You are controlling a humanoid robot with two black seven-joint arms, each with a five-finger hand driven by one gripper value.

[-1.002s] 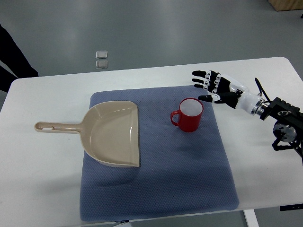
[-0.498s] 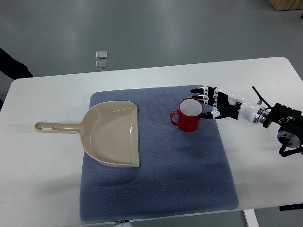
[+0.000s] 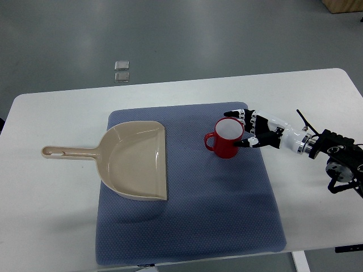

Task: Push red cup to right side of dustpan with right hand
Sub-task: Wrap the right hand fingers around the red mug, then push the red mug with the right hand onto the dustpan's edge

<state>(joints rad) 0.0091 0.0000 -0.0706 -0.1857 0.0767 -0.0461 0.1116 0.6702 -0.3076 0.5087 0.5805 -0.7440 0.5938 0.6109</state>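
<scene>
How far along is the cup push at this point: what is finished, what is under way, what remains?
Done: the right hand has reached the red cup and sits against its right side, fingers open. Under way: contact for the push; the cup stands upright on the blue mat, handle toward the dustpan. Left: a clear gap of mat separates cup from the dustpan's right edge, so the push itself remains.

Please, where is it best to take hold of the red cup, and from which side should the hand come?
Probably the round body of the red cup, from its right. The cup stands upright, its handle points left toward the dustpan, and the right hand already sits against the bare right wall. The handle looks too small for these fingers.
</scene>
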